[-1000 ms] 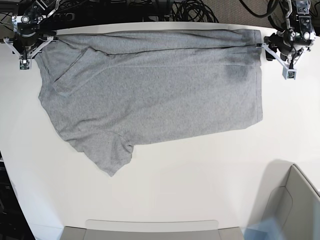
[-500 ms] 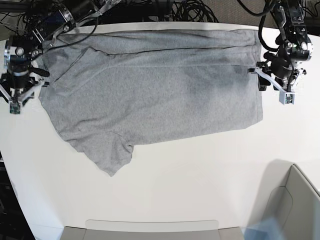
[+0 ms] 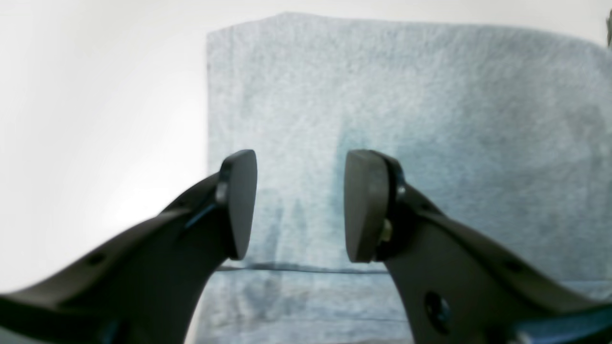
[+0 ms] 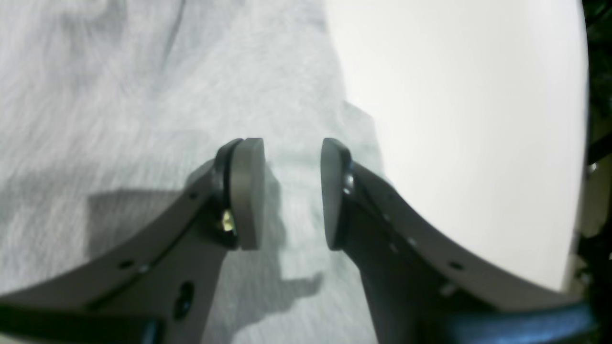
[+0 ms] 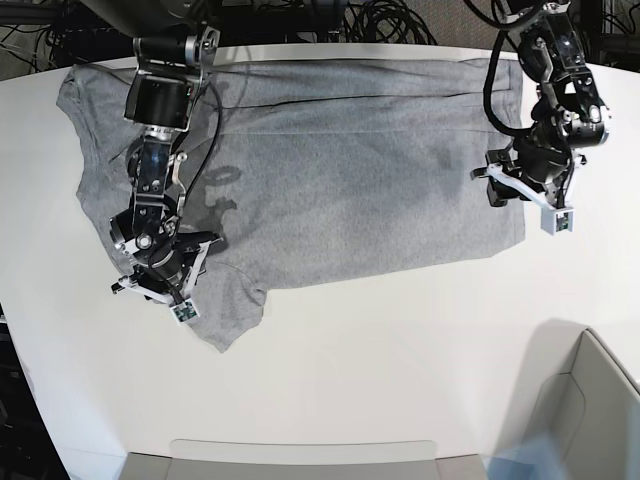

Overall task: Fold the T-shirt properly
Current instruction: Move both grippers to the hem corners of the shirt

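The light grey T-shirt (image 5: 350, 180) lies spread flat on the white table (image 5: 400, 370), plain side up, with a narrow strip folded over along its far edge. No lettering shows. My right gripper (image 5: 153, 297) hovers open over the shirt's left side near the lower sleeve. In the right wrist view it (image 4: 291, 191) is open and empty over the cloth (image 4: 119, 95) beside its edge. My left gripper (image 5: 525, 207) is open at the shirt's right hem edge. In the left wrist view it (image 3: 301, 205) is open and empty above the hem (image 3: 382, 95).
A grey bin (image 5: 590, 400) stands at the front right corner. A flat grey tray (image 5: 300, 458) lies along the front edge. Black cables (image 5: 380, 20) run behind the table's far edge. The right arm (image 5: 160, 110) reaches across the shirt's left part.
Both arms have moved from the far corners toward the front. The right gripper has come down over the shirt's left side. The left gripper has slid along the right hem.
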Tool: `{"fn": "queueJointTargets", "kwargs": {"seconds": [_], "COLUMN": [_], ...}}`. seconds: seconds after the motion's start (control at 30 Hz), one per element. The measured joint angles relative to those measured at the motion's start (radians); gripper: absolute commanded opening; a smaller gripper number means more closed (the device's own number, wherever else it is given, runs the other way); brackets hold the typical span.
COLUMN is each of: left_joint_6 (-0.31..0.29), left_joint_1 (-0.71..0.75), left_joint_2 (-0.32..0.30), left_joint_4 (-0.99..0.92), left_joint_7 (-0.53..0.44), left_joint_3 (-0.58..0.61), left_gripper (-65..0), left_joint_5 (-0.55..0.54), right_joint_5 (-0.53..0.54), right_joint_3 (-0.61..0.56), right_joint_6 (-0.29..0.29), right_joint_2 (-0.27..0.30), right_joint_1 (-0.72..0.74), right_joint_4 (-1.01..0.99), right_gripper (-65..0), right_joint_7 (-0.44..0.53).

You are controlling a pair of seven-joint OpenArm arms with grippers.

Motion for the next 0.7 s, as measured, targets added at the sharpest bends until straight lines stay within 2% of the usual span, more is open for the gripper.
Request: {"fn": "queueJointTargets", "kwargs": {"seconds": [0.1, 0.2, 0.37, 0.43, 0.5, 0.7], "left_joint_6": [0.0, 0.0, 0.0, 0.0, 0.0, 0.0], "left_joint_1": [-0.002, -0.002, -0.002, -0.002, 0.0, -0.002], "left_joint_2": [0.031, 0.034, 0.034, 0.034, 0.036, 0.031], "left_joint_4": [-0.001, -0.001, -0.002, -0.002, -0.002, -0.003], "left_joint_7": [0.002, 0.002, 0.002, 0.002, 0.009, 0.009], "left_joint_3": [0.0, 0.0, 0.0, 0.0, 0.0, 0.0], "left_gripper": [-35.2, -35.2, -35.2, -35.2, -35.2, -35.2], "left_joint_5": [0.0, 0.0, 0.001, 0.0, 0.0, 0.003], "right_joint_5": [0.046, 0.054, 0.063, 0.069, 0.066, 0.049], "right_joint_3": [-0.001, 0.006, -0.003, -0.003, -0.002, -0.003], "right_joint_6": [-0.09, -0.116, -0.127, -0.116, -0.058, 0.038], "right_joint_2": [0.065, 0.105, 0.098, 0.099, 0.098, 0.038], "right_joint_1": [0.034, 0.021, -0.072, -0.136, -0.196, -0.338], "right_joint_4": [-0.127, -0.179, -0.106, -0.034, 0.051, 0.284], "right_gripper": [-44.9, -44.9, -44.9, -44.9, -44.9, -44.9], "right_joint_7": [-0.005, 0.013, 0.064, 0.067, 0.053, -0.018]}}
